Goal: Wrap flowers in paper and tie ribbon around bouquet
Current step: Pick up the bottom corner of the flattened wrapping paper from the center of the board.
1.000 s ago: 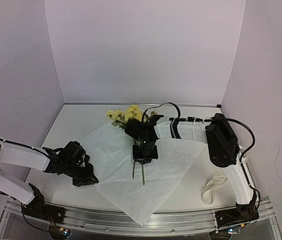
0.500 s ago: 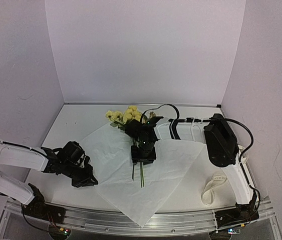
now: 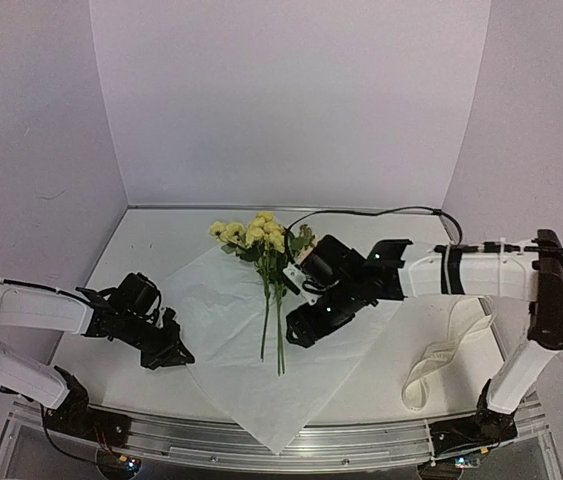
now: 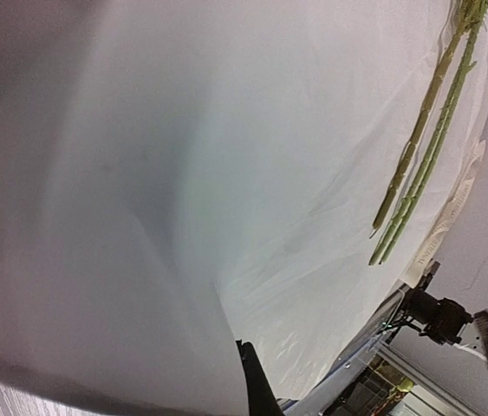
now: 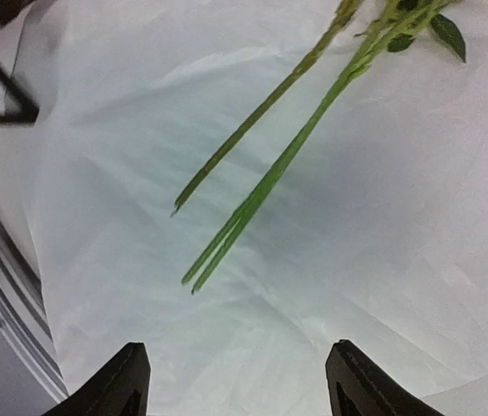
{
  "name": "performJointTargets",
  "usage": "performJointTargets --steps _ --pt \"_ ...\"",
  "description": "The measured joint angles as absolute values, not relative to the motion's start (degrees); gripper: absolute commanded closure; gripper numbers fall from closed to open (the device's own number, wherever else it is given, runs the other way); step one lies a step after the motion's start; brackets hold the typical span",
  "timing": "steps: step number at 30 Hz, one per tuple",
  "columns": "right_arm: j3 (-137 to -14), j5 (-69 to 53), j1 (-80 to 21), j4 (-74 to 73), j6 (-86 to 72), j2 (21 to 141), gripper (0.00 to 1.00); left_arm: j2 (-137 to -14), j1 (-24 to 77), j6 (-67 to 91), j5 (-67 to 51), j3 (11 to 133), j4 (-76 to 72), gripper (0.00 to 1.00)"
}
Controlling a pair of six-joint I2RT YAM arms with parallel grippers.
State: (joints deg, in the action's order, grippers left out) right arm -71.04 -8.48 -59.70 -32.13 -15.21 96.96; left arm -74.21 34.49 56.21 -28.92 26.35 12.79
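So far only the first step looks done: the flowers [image 3: 266,250] lie along the flat paper [image 3: 226,300], blooms at its far corner, stems toward the near edge. The right gripper [image 3: 299,330] hovers just beside the stems, jaws apart and empty. The left gripper [image 3: 166,352] is closed at the sheet's left edge; whether it pinches paper is unclear. Wrapping remains, and the ribbon [image 3: 439,360] lies unused off to the right

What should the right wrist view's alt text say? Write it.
Thin green stems of the flowers lie loose across the white paper. The right gripper is open and empty, its black fingertips at the bottom edge.
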Motion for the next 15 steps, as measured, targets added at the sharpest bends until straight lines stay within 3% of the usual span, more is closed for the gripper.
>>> performJointTargets --steps 7,15 --pt "-53.1 -5.5 -69.4 -21.4 5.7 89.5 0.21 -73.3 29.8 60.9 -37.1 24.6 7.7 1.0" --pt "-46.9 1.0 -76.4 -15.5 18.9 86.7 0.19 -73.1 26.0 66.2 -43.7 22.6 3.2 1.0"
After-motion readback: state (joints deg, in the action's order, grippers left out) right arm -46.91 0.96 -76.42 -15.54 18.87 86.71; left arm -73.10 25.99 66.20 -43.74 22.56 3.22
